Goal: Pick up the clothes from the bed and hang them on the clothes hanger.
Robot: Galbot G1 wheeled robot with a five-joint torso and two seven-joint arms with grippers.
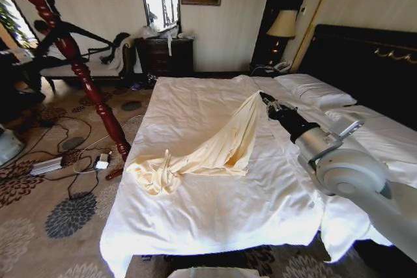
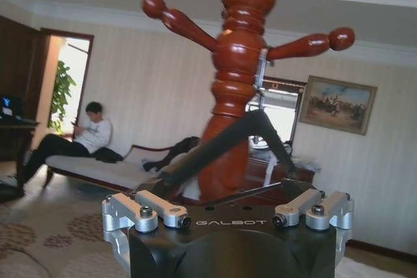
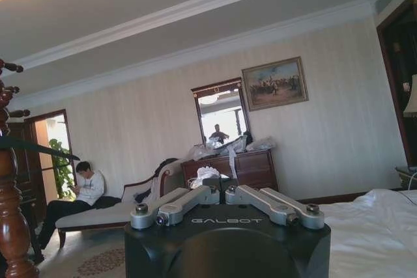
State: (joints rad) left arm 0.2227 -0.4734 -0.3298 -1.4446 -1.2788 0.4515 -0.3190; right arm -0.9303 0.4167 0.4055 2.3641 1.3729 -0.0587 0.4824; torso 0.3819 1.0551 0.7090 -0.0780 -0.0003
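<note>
Pinching one end of the cream top [image 1: 215, 144], the right hand [image 1: 264, 97] lifts it off the bed [image 1: 215, 213]; the left hand [image 2: 228, 216], open, faces the black hanger [image 2: 221, 148] on the wooden coat stand [image 2: 238, 63].

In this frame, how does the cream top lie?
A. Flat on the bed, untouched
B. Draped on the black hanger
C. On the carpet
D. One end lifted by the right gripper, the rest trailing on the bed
D: the right gripper holds one end of the cream top raised, while the other end lies bunched on the bed.
</note>
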